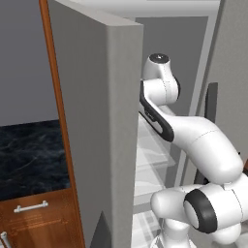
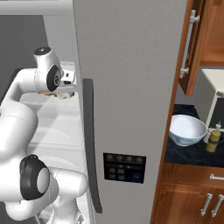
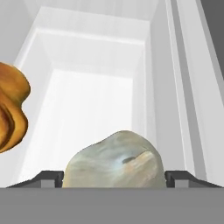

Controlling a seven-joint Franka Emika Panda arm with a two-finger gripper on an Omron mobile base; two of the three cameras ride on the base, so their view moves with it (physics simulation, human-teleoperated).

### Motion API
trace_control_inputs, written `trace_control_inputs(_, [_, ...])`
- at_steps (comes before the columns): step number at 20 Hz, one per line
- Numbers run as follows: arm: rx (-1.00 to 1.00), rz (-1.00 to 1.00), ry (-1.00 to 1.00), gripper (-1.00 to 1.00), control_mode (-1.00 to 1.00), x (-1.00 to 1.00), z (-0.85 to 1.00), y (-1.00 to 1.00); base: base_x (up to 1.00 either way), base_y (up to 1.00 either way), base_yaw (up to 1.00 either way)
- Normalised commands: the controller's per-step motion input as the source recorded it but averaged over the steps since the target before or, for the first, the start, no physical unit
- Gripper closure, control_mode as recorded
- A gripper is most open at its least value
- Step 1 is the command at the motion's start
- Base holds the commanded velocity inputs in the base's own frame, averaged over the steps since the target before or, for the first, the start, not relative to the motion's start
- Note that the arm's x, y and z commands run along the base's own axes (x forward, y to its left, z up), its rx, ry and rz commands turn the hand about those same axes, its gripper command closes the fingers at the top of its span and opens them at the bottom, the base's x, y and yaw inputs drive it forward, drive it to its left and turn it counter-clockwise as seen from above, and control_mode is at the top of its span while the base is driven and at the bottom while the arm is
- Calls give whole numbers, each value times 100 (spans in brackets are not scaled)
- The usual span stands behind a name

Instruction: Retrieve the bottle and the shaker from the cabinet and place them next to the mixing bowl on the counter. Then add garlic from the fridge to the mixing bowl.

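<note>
Hand (image 3: pixel 114 177) is reached into the open fridge (image 2: pixel 127 65), its two dark tips standing either side of the garlic (image 3: pixel 114 161) on a white shelf (image 3: pixel 87 113). Fingers are spread, just beside the bulb's flanks; whether they bear on it yet I cannot tell. An orange-brown food item (image 3: pixel 11 111) lies near, on one side. The mixing bowl (image 2: pixel 187 130) waits on the table (image 2: pixel 192 153), with the bottle (image 2: pixel 213 138) beside it. Risk, in my judgement: the rounded bulb may squirt from a shallow pinch, or the withdrawing arm may clip the fridge door.
</note>
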Motion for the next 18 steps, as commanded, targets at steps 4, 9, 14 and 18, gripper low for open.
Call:
trace_control_inputs(4, [0,0,0,100,-100,0,0,0,0,0,0])
trace_control_inputs(9, [0,0,0,100,-100,-47,21,2,0,0,0])
trace_control_inputs(14, [0,0,-5,100,-100,-97,37,4,0,0,0])
trace_control_inputs(18, [0,0,-6,100,-100,-100,43,5,0,0,0])
